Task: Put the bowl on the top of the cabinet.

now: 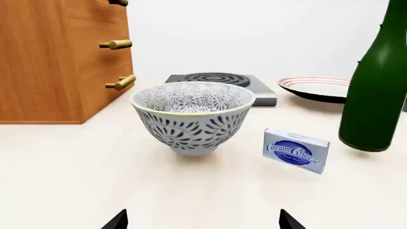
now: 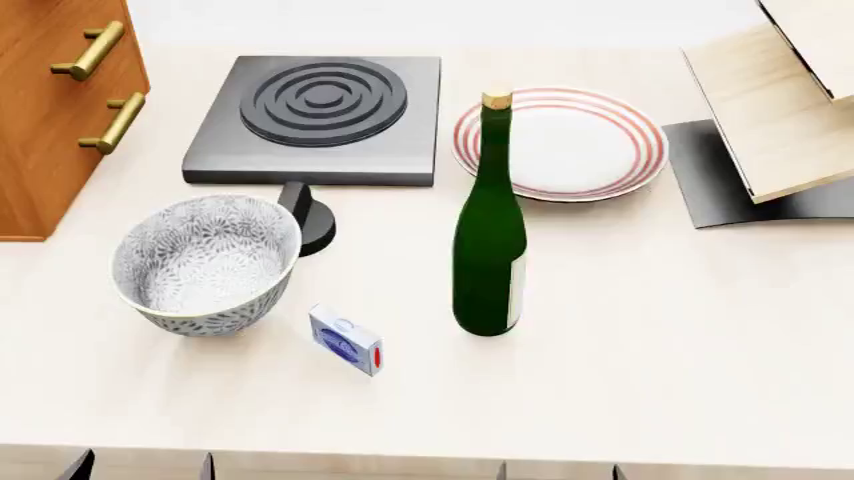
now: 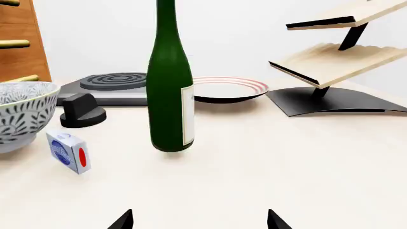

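The bowl [image 2: 207, 262], deep and white with a dark leaf pattern and a thin yellowish rim, stands upright on the pale counter; it also shows in the left wrist view as the bowl [image 1: 192, 116] and at the edge as the bowl [image 3: 19, 112]. The orange-brown cabinet [image 2: 54, 110] with brass handles rises just beyond it, seen too as the cabinet [image 1: 57, 57]. My left gripper [image 1: 202, 220] is open, short of the bowl, nothing between its tips. My right gripper [image 3: 199, 219] is open too, facing the green bottle. In the head view only tips of the left gripper [image 2: 140, 466] and right gripper [image 2: 558, 470] peek in.
A cream cheese box [image 2: 346, 341] lies beside the bowl. A tall green bottle [image 2: 490, 230] stands mid-counter. Behind are a grey hotplate [image 2: 320, 115] with a black knob [image 2: 310, 218], a red-ringed plate [image 2: 561, 142] and a pale wooden rack [image 2: 781, 100].
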Robot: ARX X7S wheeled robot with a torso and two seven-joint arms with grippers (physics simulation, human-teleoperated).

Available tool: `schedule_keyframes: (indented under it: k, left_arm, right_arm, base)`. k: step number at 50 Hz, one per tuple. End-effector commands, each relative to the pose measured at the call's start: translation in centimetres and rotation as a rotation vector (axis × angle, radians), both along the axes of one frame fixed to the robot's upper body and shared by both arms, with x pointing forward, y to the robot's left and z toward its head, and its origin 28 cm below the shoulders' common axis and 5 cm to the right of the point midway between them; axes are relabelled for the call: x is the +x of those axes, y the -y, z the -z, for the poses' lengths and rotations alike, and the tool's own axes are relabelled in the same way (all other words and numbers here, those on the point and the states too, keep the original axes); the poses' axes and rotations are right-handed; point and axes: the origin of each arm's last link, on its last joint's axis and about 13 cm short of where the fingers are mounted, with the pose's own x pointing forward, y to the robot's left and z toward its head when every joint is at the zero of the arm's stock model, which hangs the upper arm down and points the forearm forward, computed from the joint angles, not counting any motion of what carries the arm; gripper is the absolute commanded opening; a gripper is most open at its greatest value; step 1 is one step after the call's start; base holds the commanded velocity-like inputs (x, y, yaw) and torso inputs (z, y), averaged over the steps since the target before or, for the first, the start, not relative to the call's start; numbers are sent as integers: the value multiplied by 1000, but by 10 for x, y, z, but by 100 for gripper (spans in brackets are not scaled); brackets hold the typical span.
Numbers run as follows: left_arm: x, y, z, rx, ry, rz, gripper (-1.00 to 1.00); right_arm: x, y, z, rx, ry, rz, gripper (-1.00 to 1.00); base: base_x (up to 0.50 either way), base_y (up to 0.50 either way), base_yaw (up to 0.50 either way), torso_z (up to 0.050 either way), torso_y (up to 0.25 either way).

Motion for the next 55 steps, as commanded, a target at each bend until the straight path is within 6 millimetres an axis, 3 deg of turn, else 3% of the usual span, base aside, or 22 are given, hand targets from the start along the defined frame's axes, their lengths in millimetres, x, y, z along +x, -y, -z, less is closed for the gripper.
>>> schedule_keyframes:
  k: [1,14,25,32,38,55]
  left_arm:
    - [1,0,1,0,0,0,100]
    - [-5,1,-19,12,36,-6,100]
    - [-5,4,-64,54,144,-2,100]
    - [-7,7,-82,61,194,6,100]
    - [-9,7,-94,66,224,5,100]
    - [-15,8,-100,59,245,10,100]
  right_arm:
    - [1,0,1,0,0,0,100]
    - [-5,3,-21,-36,32,18,100]
    - [-7,5,-79,-57,176,22,100]
    - [-9,7,-104,-72,242,33,100]
    - [-9,8,-104,-72,247,34,100]
    - [-9,8,-101,-98,248,20,100]
  base:
    - [0,0,0,0,0]
    - [0,0,0,0,0]
    - [0,0,0,0,0]
    - [0,0,0,0,0]
    - [0,0,0,0,0]
    - [0,128,0,0,0]
